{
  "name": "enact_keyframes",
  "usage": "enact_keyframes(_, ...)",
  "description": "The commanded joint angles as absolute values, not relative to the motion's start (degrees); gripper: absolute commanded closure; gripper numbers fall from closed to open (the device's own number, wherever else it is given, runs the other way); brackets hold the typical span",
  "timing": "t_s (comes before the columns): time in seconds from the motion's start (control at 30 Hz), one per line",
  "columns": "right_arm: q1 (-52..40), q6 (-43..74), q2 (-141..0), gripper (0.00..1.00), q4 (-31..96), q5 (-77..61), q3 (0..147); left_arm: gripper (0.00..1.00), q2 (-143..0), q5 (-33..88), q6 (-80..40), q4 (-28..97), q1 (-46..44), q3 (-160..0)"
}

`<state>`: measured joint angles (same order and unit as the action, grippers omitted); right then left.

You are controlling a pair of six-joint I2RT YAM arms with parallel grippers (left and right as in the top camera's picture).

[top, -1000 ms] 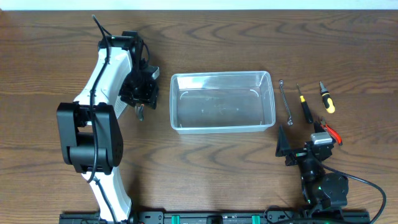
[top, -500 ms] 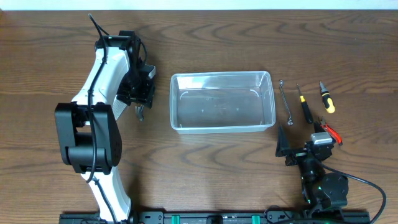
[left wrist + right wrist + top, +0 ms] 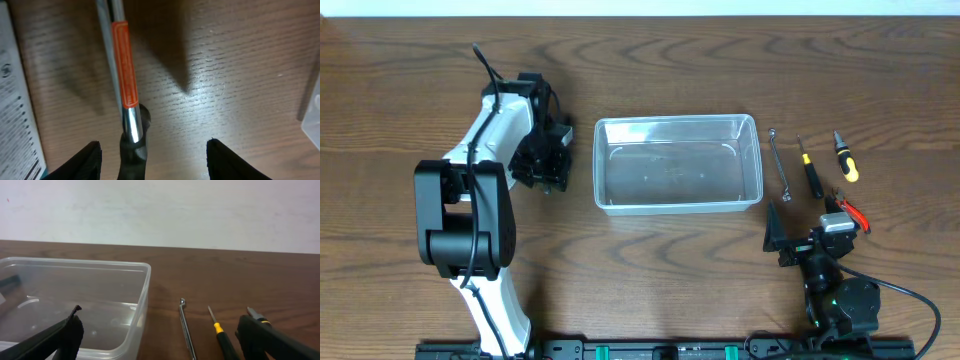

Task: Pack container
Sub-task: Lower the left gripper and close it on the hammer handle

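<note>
Left pincer (image 3: 152,149) hangs open over an orange-sleeved metal tool (image 3: 124,65) on the table (image 3: 720,270), beside the empty tub (image 3: 677,121) at mid-table; right pincer (image 3: 160,317) open too. Tool lies off-centre, so closing fingers (image 3: 87,160) may nudge it, rolling it away.

Counting 1 container (image 3: 676,208), 1 wrench (image 3: 780,165), 2 screwdrivers (slim one (image 3: 811,178), stubby one (image 3: 847,162)), 1 pliers (image 3: 850,212), 1 orange-sleeved tool (image 3: 124,65), 1 printed white item (image 3: 15,100).
</note>
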<state>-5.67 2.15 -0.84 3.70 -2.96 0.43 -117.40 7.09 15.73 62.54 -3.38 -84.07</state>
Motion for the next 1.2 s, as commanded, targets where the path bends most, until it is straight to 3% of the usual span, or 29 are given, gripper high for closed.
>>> enact_keyframes(0.0, -4.8, 2.1, -0.4, 0.01, 3.9, -2.8, 0.3, 0.44, -117.8, 6.6, 16.3, 62.0, -3.2, -83.5)
enact_keyframes(0.6, -4.8, 2.1, -0.4, 0.01, 3.9, -2.8, 0.3, 0.45, -118.0, 6.6, 16.3, 58.6, -3.2, -81.9)
enact_keyframes(1.17, -4.8, 2.1, -0.4, 0.01, 3.9, -2.8, 0.3, 0.75, -118.0, 3.1, 16.3, 59.0, -3.2, -81.9)
